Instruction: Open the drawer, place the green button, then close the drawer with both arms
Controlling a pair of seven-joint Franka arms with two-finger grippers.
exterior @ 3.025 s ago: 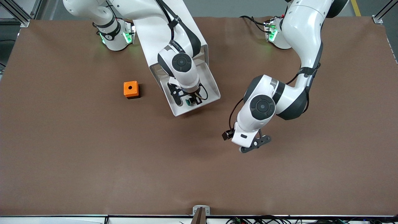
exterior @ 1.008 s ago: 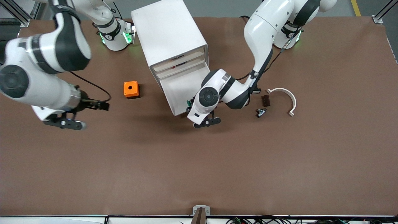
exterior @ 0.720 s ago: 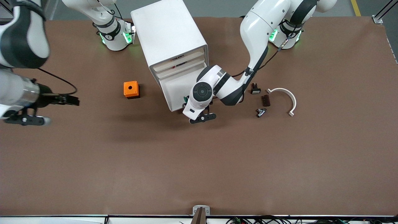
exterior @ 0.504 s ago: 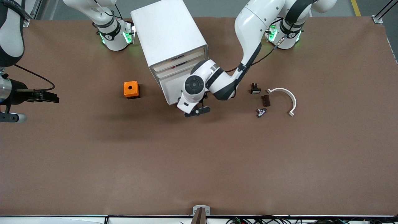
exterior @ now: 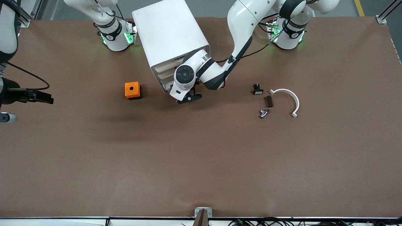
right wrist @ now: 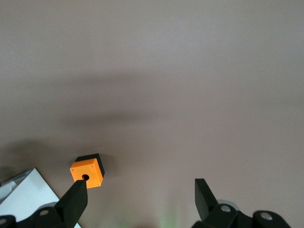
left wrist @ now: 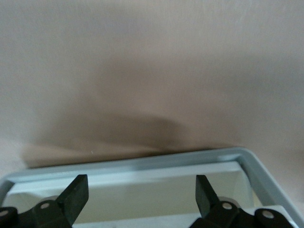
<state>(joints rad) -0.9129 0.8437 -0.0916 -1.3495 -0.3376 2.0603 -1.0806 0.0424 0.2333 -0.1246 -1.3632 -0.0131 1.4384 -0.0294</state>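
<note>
Straddling drawer [left wrist: 142, 164], apparently: left claw [left wrist: 142, 190].

Button visible. Drawer [exterior: 166, 88] partly covered by left arm [exterior: 201, 70]. Right gripper [exterior: 6, 117] cut by frame edge.

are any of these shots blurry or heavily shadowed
Front view: sharp and evenly lit, soft arm shadows on the table. Left wrist view: hazy, a dark shadow past the drawer rim. Right wrist view: soft focus, though the orange box reads clearly.
</note>
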